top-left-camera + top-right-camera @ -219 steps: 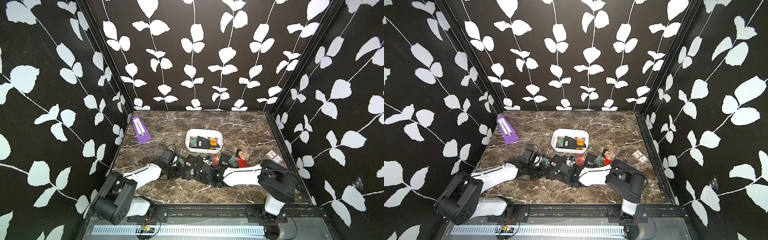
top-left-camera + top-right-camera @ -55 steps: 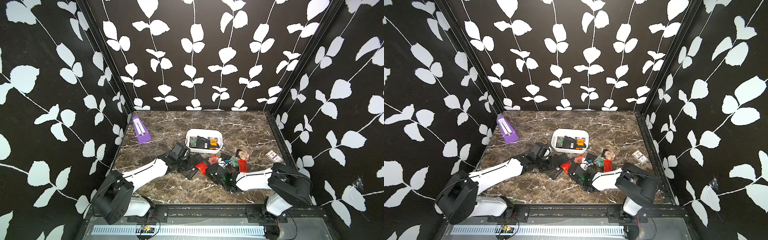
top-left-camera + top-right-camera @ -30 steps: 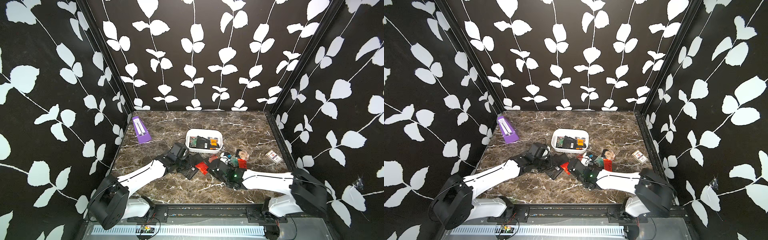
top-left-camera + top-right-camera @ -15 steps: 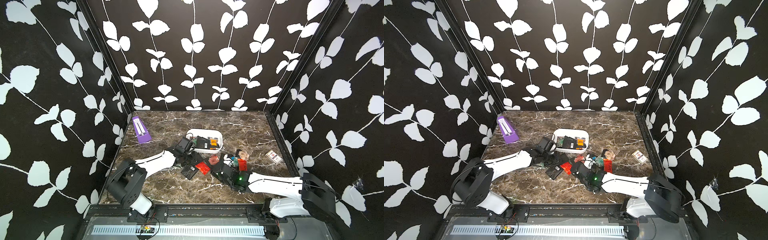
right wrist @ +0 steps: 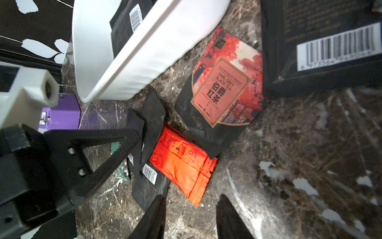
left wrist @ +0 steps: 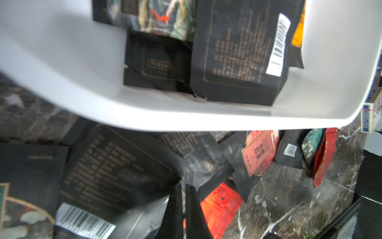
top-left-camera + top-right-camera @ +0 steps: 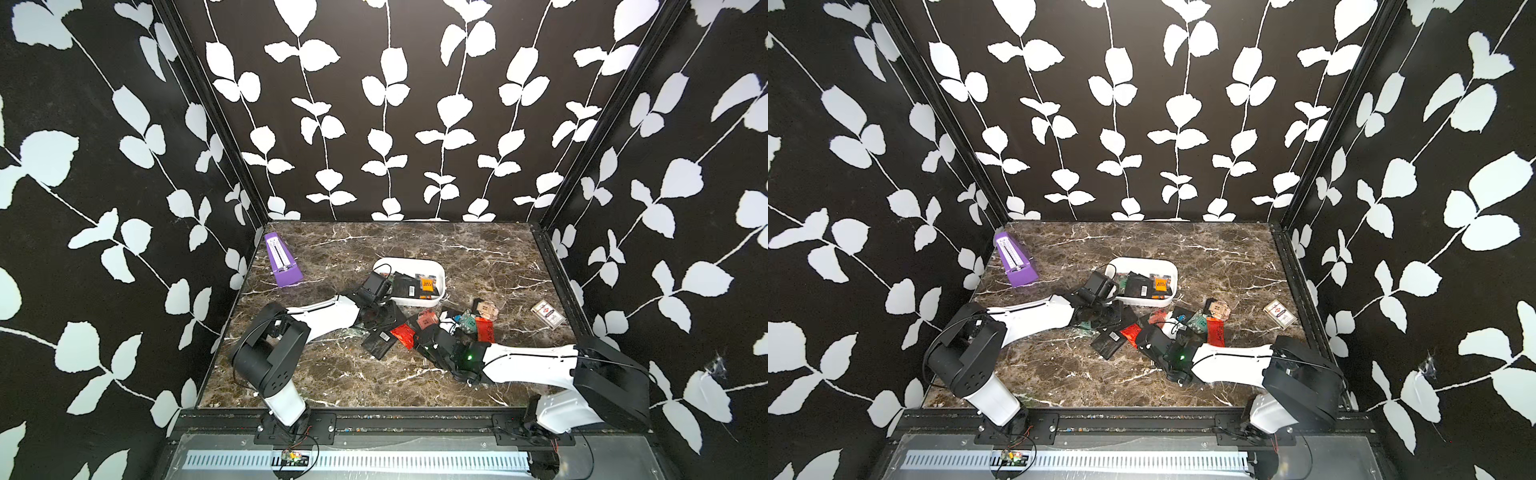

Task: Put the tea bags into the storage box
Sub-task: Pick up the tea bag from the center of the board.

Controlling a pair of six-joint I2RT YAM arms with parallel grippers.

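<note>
Left arm point(image 7: 328, 318) reaches low across the table point(image 7: 332, 386) to the near wall of the box point(image 7: 415, 262); left gripper point(image 6: 184, 187) is pressed shut over loose black tea bags point(image 6: 115, 165), hold unconfirmed. Right arm point(image 7: 528, 365) lies stretched flat, right gripper point(image 5: 191, 196) parted and empty above a red sachet point(image 5: 182, 165). Box holds several tea bags; the rest lie scattered just beside it.

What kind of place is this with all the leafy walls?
Probably a robot test booth, not a kitchen: leaf-patterned walls close in a marble-look table, a white left arm and right arm are mounted at its front edge, and tea bags lie beside a storage box.
</note>
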